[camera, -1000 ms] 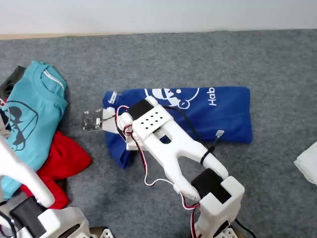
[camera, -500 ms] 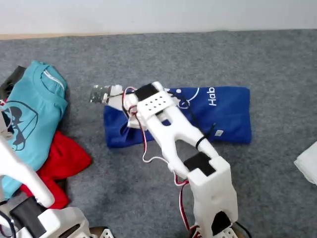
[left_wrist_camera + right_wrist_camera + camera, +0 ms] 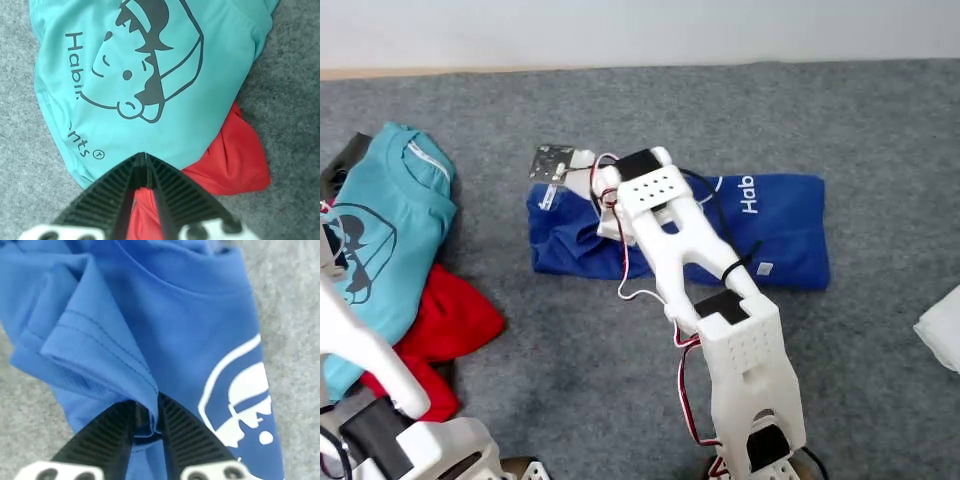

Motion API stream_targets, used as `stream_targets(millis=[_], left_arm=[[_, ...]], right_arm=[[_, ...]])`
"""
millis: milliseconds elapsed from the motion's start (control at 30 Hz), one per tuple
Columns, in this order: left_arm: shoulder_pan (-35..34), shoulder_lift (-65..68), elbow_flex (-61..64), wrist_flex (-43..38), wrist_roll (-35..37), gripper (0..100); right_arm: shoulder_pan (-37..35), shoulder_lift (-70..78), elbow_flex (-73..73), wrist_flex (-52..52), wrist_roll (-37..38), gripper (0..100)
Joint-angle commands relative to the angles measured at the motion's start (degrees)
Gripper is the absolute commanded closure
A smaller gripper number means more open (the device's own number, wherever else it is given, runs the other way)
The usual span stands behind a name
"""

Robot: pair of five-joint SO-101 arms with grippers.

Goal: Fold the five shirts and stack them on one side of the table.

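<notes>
Right jaws pinch a fold of white-lettered blue shirt (image 3: pixel 190 315); left jaws hover, seemingly together, above teal shirt (image 3: pixel 215 95).

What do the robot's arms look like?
The left arm and right arm are chunky white plastic with black motor blocks. Red, white and black wires loop along the right one, and its wrist plate has rows of little holes. The left gripper and right gripper have black ribbed fingers.
</notes>
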Motion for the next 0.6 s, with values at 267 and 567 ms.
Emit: stream_targets(millis=[267,567], left_arm=[[0.0,-2.5,-0.2,-1.0,0.3,100],[0.1,-2.5,-0.2,-1.0,0.3,100]], right_arm=[[4.4,-0.7,-3.1,0.5,-8.2,77.9],[2.7,-1.4,-3.8,0.2,-8.9,74.9]])
